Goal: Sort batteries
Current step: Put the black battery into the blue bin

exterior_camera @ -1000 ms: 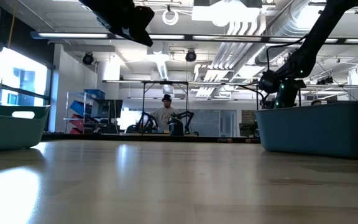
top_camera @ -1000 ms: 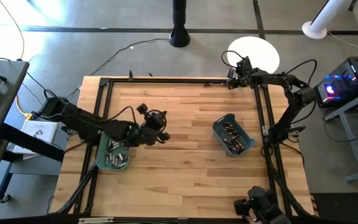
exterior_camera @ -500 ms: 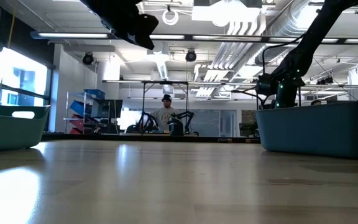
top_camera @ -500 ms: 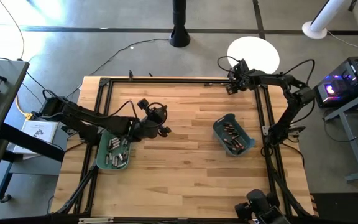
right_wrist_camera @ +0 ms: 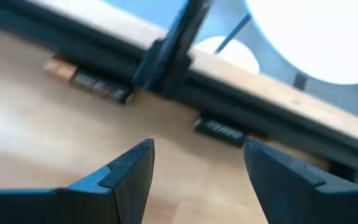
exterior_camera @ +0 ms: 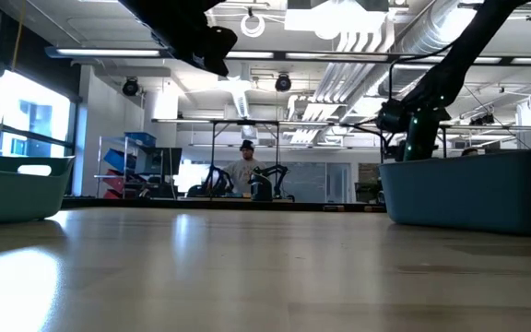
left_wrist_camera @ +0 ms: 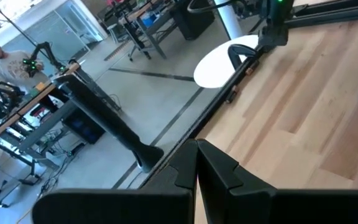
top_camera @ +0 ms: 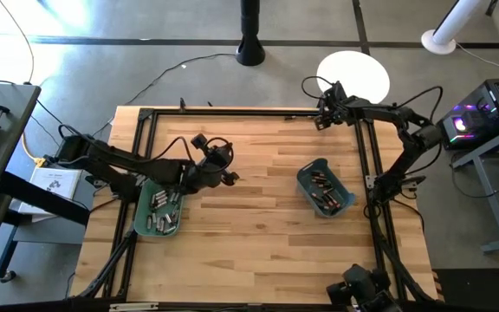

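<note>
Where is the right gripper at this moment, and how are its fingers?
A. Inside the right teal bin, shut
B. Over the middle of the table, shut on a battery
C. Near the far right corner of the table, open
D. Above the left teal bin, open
C: the high view shows the right gripper near the table's far right corner, and its wrist view shows both fingers spread apart with nothing between.

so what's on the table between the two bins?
Only bare wood between the left bin and right bin, per the high view.
</note>
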### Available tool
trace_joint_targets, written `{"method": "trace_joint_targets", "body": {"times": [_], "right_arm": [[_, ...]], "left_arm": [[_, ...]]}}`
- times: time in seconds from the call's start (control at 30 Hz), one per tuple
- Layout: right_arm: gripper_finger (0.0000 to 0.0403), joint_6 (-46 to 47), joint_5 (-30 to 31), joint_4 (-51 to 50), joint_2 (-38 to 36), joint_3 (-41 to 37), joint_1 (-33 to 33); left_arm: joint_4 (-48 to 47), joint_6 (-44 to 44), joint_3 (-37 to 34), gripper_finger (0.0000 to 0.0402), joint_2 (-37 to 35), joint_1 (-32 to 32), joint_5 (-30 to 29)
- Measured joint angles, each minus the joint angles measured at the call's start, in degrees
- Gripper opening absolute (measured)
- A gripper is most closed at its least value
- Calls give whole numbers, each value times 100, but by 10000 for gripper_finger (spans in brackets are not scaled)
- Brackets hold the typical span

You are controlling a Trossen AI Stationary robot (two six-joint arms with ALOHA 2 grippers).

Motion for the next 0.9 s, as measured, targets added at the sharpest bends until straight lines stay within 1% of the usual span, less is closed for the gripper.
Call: {"method": "trace_joint_targets", "body": {"times": [0.1,0.2,0.27,0.37,0.47,0.5,0.53,0.63,0.73,0.83,0.9], "right_arm": [[235,23,74,170,70,4,-147],[206,59,76,164,181,4,-297],[172,106,43,127,252,4,-348],[108,141,123,120,336,18,-373],[38,139,223,175,380,20,-371],[20,118,211,181,380,20,-370],[11,95,158,170,380,20,-372],[16,96,-238,-52,351,18,-280],[14,178,-398,-230,146,4,-63],[2,178,-216,-107,-27,11,35],[3,177,-112,100,-63,9,28]], "left_arm": [[109,103,0,3,-2,116,149],[109,90,0,3,-2,227,405],[111,55,0,3,-2,276,610],[111,50,0,3,-2,317,876],[113,55,0,3,-2,326,895],[114,56,0,3,-2,326,898],[111,55,0,3,-2,326,898],[113,50,0,3,-2,306,898],[111,65,0,3,-2,275,898],[111,68,0,3,-2,275,898],[107,68,0,3,-2,295,898]]}}
